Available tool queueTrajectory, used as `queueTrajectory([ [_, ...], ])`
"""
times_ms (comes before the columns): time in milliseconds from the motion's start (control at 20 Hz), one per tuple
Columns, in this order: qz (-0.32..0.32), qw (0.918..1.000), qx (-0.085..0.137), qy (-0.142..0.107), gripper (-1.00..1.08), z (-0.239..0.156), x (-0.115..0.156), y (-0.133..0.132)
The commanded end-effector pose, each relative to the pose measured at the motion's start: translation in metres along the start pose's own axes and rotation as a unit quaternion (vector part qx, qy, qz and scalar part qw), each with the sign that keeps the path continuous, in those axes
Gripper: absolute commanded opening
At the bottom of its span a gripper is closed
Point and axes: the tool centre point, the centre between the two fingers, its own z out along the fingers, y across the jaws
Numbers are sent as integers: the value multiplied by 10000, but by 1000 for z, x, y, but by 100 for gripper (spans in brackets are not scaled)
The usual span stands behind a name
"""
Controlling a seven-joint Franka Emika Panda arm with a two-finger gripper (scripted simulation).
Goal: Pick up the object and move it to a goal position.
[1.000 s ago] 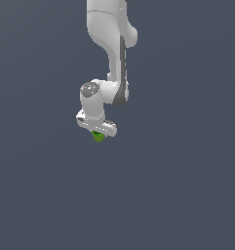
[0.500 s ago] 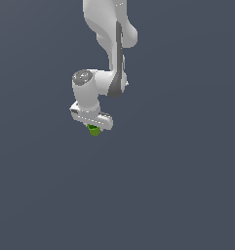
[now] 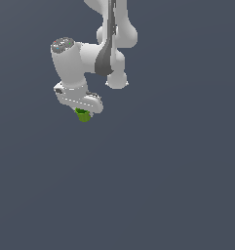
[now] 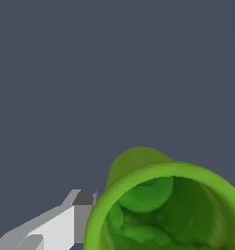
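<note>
Gripper (image 3: 83, 113) was clamped on green cup (image 3: 83, 115), which hung just below the white hand, partly hidden. Wrist cam: cup's (image 4: 163, 205) hollow interior visible, one finger (image 4: 82, 212) touching its rim.

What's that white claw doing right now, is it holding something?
Gripper: closed on the small bright green cup-like cylinder, which hangs beneath it.

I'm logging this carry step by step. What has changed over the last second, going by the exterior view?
The gripper has swung toward the exterior view's left, carrying the green cup with it; both sit higher in the picture than before. The cup stays held under the gripper; nothing was let go. The plain grey background looks unchanged.
</note>
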Motion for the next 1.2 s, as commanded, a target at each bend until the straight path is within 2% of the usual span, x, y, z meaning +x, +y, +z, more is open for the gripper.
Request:
queueTrajectory([
  [0, 3, 10000, -1, 5, -100, -28, -1, 13],
  [600, 5, 10000, -4, 6, -100, -145, -4, 70],
  [1150, 0, 10000, -8, 7, -100, -199, -1, 95],
])
